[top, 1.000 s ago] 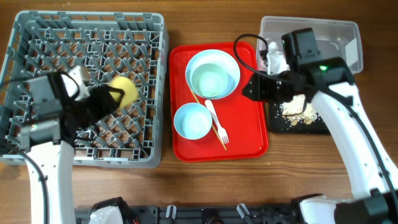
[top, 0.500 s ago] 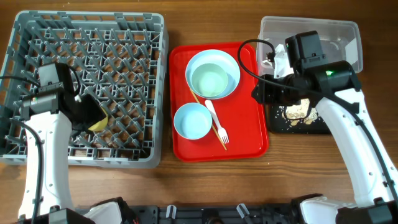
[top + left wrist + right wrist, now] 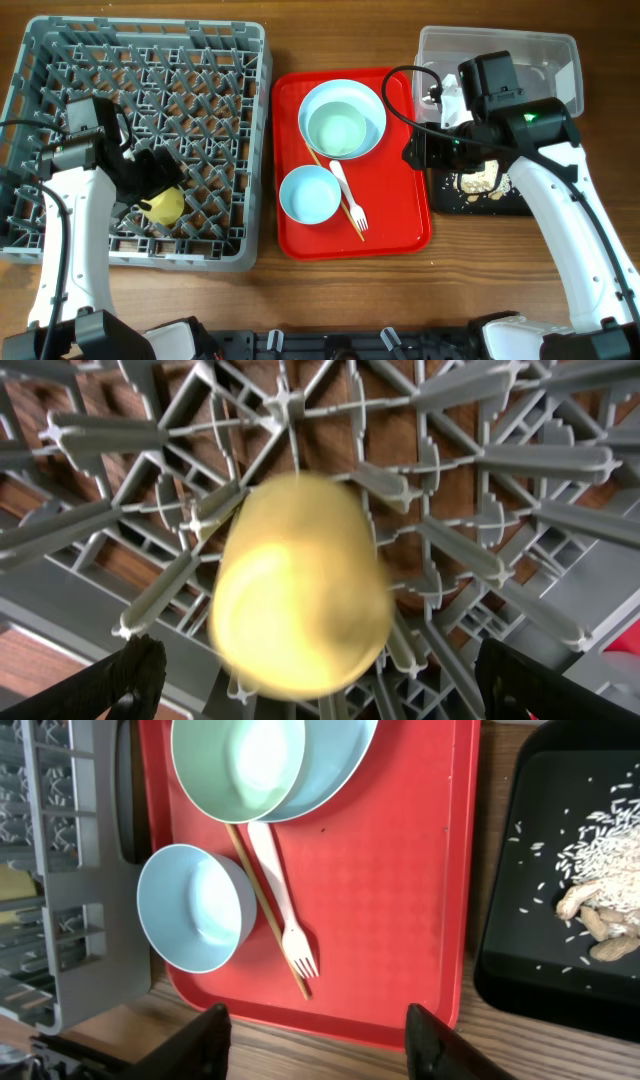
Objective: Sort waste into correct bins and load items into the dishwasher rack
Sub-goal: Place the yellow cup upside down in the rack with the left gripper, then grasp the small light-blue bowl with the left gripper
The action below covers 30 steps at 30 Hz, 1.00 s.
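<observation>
The left gripper hangs over the lower left part of the dishwasher rack. Its fingers are spread wide in the bottom corners of the left wrist view and grip nothing. Between them, touching neither, sits the yellow cup, blurred, down among the grey pegs. Whether it rests upright or on its side cannot be told.

The step in hand appears to be seating the cup. It is best finished by drawing the arm straight up, jaws kept wide, so that neither finger clips the cup or a peg.

At right centre of the overhead frame, the right gripper is open and empty above the right edge of the red serving tray. Nearest it lie the white fork and the thin wooden stick, side by side and touching. The small bowl is just to their left. Further up the tray, the larger bowl sits in the pale plate.

The flat fork likely calls for a low pinch across its handle, closed only once the stick is outside the jaws.

Right of the red tray, the black tray holds the crumbs. Beyond it, at upper right, the clear tub contains a white scrap.
</observation>
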Each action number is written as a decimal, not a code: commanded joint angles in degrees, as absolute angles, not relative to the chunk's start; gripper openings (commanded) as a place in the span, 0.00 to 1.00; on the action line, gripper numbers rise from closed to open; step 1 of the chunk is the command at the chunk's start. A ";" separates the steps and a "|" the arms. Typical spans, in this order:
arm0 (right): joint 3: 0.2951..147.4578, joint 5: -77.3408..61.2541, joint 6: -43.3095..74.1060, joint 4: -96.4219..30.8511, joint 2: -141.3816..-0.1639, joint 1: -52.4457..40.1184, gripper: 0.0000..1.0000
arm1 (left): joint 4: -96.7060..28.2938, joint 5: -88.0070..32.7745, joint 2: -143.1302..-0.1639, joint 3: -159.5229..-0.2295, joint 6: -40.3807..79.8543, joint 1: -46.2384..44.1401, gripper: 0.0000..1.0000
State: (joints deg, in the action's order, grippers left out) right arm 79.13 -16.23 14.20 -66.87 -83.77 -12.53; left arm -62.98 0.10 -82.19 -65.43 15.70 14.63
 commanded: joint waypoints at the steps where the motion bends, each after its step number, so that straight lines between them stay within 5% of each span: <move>1: 80.03 -16.53 13.50 -67.13 -83.35 -12.47 0.79 | -60.31 -5.10 -81.60 -65.45 15.20 14.85 1.00; 6: 80.05 -7.40 20.38 -68.77 -83.24 -12.23 0.82 | -51.13 -14.35 -76.20 -65.47 13.63 7.33 1.00; 9: 80.05 -2.87 25.93 -69.28 -80.53 -9.91 1.00 | -46.78 -14.41 -76.18 -65.47 13.78 -9.13 1.00; 13: 80.05 -6.07 25.47 -70.65 -77.71 -2.59 1.00 | -40.40 -15.97 -80.38 -65.47 13.89 -25.67 0.98; 20: 80.03 -6.02 25.23 -72.07 -77.78 -1.10 1.00 | -38.26 -5.85 -97.45 -65.47 13.91 -40.25 0.69; 23: 80.03 -6.02 25.21 -72.05 -77.78 -1.10 1.00 | -38.28 -5.87 -102.32 -65.47 13.89 -41.74 0.47; 25: 80.03 -6.02 24.93 -72.16 -77.78 -1.10 1.00 | -38.22 -5.61 -103.18 -65.47 13.89 -41.74 0.17; 30: 80.03 -6.02 24.38 -72.71 -77.78 -1.10 1.00 | -38.35 -5.43 -103.15 -65.49 13.89 -41.74 0.04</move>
